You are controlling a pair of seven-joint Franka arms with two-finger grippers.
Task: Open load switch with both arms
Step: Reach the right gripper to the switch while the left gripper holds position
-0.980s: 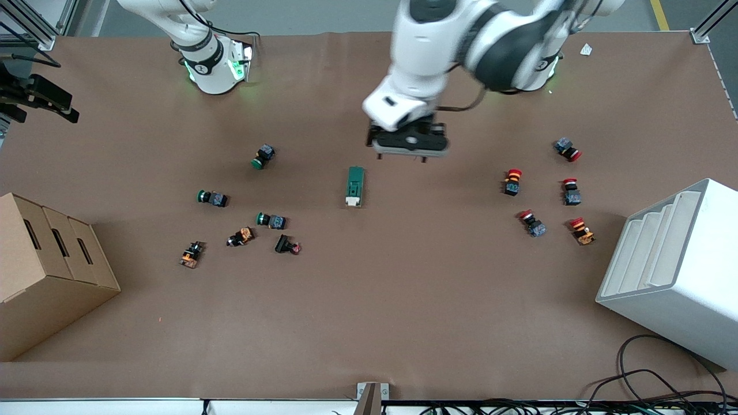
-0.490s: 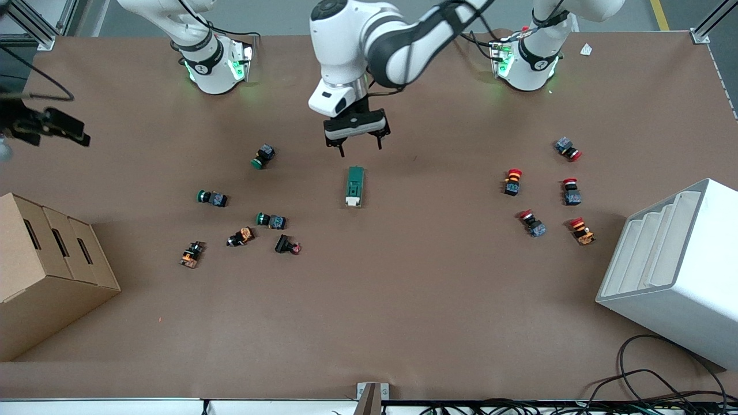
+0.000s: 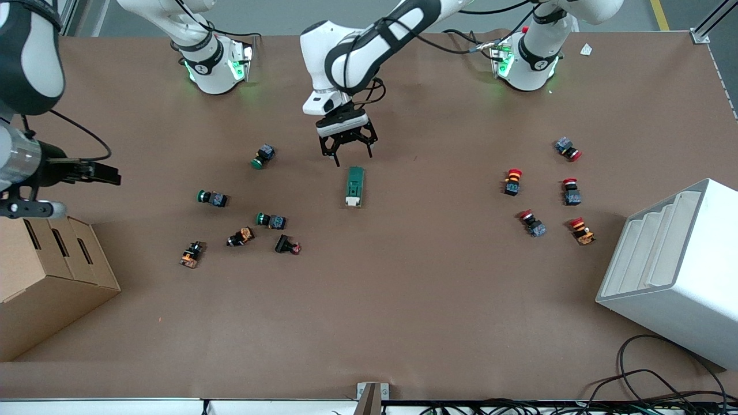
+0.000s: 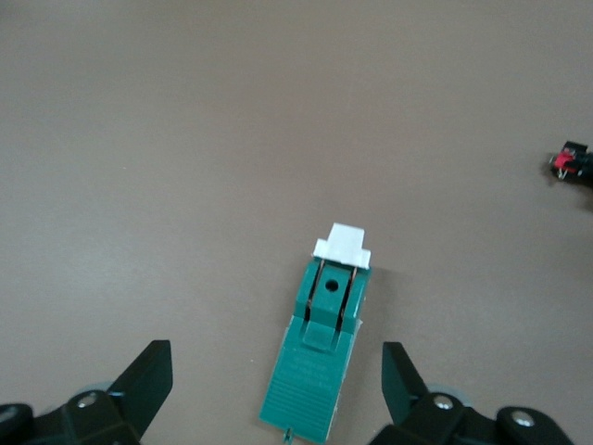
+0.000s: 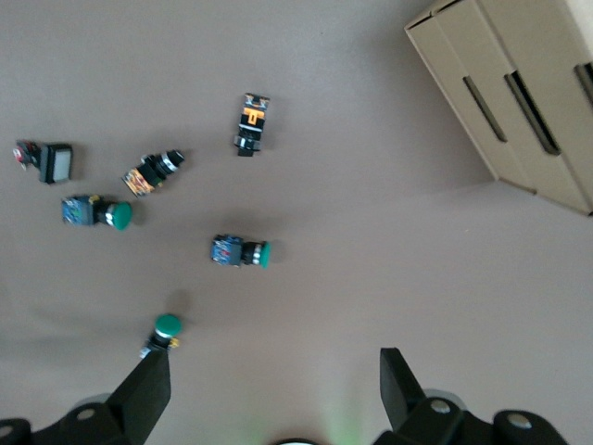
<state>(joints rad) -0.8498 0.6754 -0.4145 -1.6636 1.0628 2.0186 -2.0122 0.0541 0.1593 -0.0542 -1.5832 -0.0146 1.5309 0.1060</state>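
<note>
Green load switch (image 3: 354, 186) lay flat mid-counter (image 3: 403, 288), white toggle end toward the front camera, left pincer (image 3: 346, 151) spread open, hovering over the switch's green end, right pincer (image 3: 109, 176) open, raised above the cardboard box (image 3: 46, 282) at its end.

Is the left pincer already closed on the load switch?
No, in the left wrist view the left pincer is open, its fingers apart on either side of the load switch, touching nothing.

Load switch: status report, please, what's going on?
Left gripper open, above load switch. Right gripper open, over table near cardboard box. Switch untouched; nothing in the way.
</note>
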